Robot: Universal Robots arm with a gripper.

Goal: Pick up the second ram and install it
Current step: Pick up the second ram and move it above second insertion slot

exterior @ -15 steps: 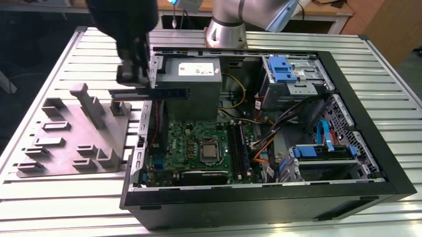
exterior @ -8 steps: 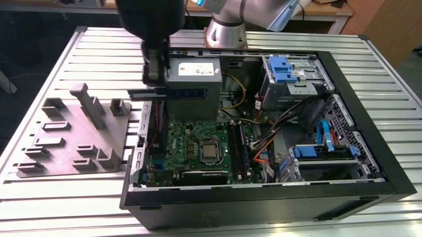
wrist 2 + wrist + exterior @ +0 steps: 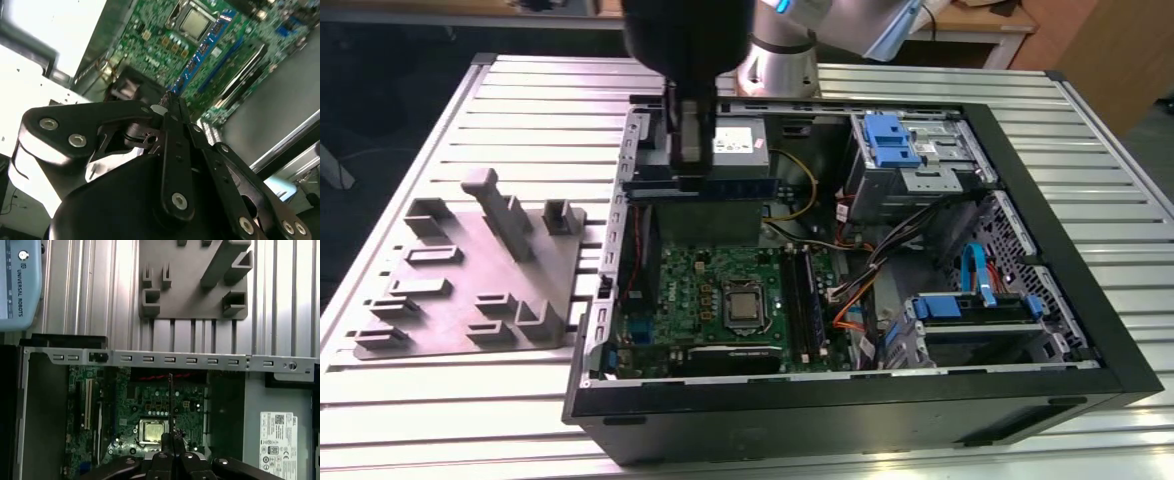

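Note:
My gripper is shut on the second ram, a slim dark blue-green strip with black chips. It hangs level above the back of the open computer case, near the power supply. In the first wrist view the ram shows edge-on as a thin line running out from the shut fingertips. Below the gripper lies the green motherboard with its black memory slots next to the processor socket. In the exterior view the slots sit nearer the case's front than the ram, right of the socket.
The grey holder tray lies on the slatted table at the exterior view's left, outside the case wall. Drive cages with blue clips and loose cables crowd the case's right half. The case rim stands tall all around.

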